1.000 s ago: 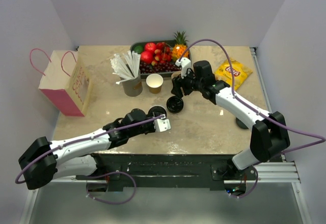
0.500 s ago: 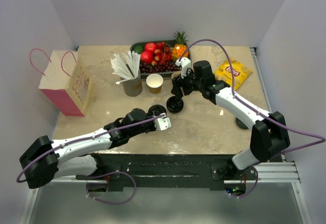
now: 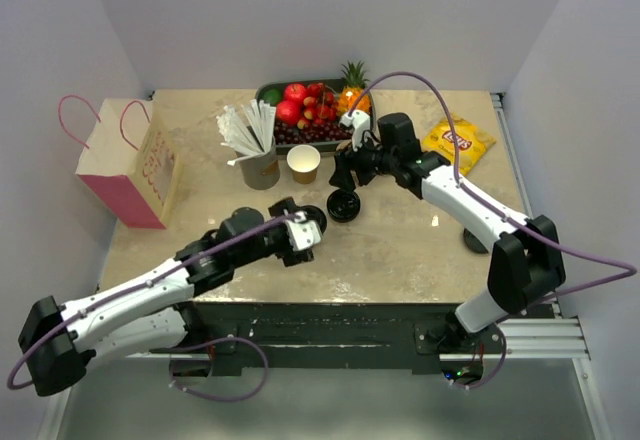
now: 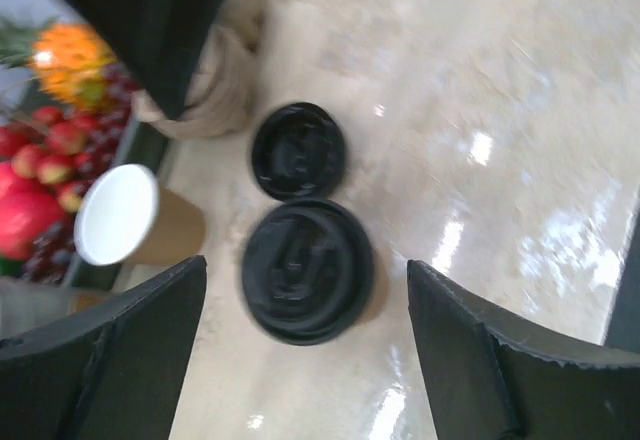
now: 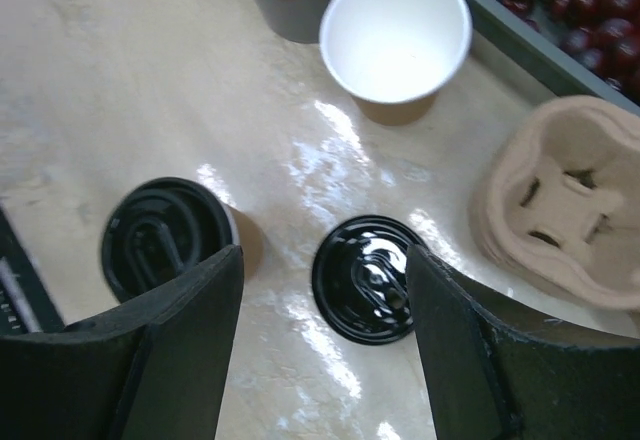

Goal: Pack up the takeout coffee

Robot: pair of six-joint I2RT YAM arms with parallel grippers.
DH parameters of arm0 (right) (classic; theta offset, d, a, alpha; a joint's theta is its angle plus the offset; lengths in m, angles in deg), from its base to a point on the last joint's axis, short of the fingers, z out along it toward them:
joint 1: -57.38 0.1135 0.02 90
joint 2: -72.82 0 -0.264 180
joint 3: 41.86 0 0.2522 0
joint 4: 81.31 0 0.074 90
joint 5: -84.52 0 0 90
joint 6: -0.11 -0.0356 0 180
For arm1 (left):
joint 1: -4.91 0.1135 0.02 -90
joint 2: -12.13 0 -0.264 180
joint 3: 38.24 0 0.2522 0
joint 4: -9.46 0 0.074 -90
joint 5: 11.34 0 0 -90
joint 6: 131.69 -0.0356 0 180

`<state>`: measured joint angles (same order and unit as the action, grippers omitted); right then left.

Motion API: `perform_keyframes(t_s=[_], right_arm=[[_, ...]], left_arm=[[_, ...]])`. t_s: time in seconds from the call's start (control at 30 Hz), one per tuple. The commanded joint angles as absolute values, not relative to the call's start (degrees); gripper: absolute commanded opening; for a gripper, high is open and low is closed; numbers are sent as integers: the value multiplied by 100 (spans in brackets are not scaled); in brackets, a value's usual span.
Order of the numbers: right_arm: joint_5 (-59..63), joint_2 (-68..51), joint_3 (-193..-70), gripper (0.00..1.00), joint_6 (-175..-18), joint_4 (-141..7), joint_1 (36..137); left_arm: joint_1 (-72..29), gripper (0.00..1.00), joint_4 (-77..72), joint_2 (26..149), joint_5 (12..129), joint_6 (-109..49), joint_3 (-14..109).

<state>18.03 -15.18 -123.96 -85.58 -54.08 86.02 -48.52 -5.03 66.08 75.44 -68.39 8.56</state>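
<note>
Top view: both arms reached inward over the marble-look tabletop (image 3: 400, 250).

Left gripper (image 4: 306, 290): fingers spread wide, pinching nothing. The takeout coffee (image 4: 305, 268) stood upright on the tabletop between the two fingers, with a gap showing on either side of its black lid, so no contact was seen. Left wrist view was slightly blurred.

Right gripper (image 5: 322, 255): fingers also spread, empty, hanging above a loose black lid (image 5: 368, 278) that lay flat on the tabletop. That lid sat just beside the takeout coffee, apart from it.

Lidless paper cup (image 5: 395, 35), white inside, stood upright farther back. A moulded pulp cup carrier (image 5: 560, 210) lay beside the loose lid, near the fruit tray (image 3: 310, 110).

Elsewhere on the tabletop: grey holder of wrapped straws (image 3: 255, 155) next to the lidless cup; pink-and-white paper bag (image 3: 125, 165) at the left edge, well apart from the coffee; yellow chips bag (image 3: 458, 143) at the far right.
</note>
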Motion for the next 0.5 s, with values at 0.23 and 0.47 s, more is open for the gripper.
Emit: perform_keyframes(t_s=[0.23, 0.47], right_arm=[[4355, -2577, -13024, 68, -9226, -4339, 8779], [4839, -3009, -13042, 68, -9631, -4382, 8770]], left_arm=[[-2236, 91, -1028, 7540, 5717, -3503, 1736], [-1952, 90, -44, 8086, 4826, -2519, 1305]])
